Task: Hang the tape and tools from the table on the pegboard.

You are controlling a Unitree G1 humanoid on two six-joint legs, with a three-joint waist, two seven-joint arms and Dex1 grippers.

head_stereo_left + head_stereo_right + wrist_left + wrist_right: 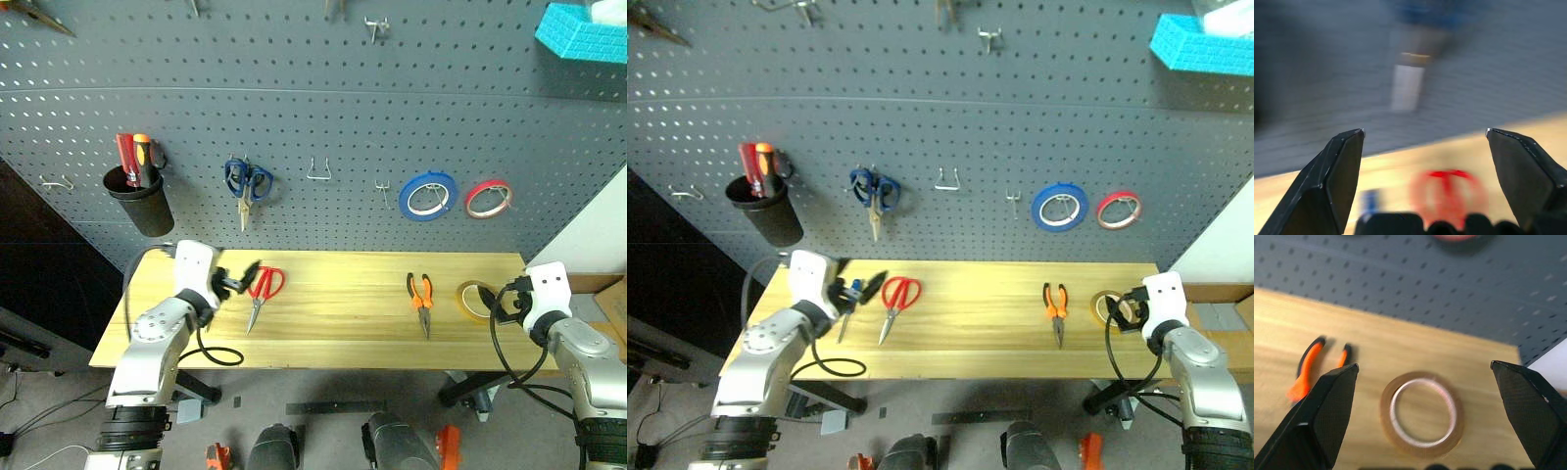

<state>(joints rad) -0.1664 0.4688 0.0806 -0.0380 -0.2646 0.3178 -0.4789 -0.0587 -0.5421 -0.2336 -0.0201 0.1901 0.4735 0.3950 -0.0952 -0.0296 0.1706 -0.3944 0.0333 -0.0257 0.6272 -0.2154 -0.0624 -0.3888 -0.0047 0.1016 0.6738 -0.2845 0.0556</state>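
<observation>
On the light wooden table (pixel 343 338) lie red-handled scissors (pixel 263 291), orange-and-black pliers (pixel 421 294) and, at the right end, a tan tape ring (pixel 474 298). A small blue-handled screwdriver (pixel 850 298) lies just left of the scissors. My left gripper (pixel 238 278) hovers open over the screwdriver, pointing toward the scissors (pixel 1447 188). At the table's right edge my right gripper (pixel 506 300) is open and empty, with the tape (pixel 1422 413) lying flat just ahead between its fingers and the pliers (pixel 1308 367) off to one side. The dark grey pegboard (pixel 343 108) rises behind the table.
On the pegboard hang a black cup (pixel 139 201) with red and orange screwdrivers, blue scissors (pixel 247 182), a blue tape ring (pixel 428 196) and a red tape ring (pixel 488 198). Bare hooks (pixel 318 171) sit between them. A turquoise box (pixel 583 34) sticks out at the top right.
</observation>
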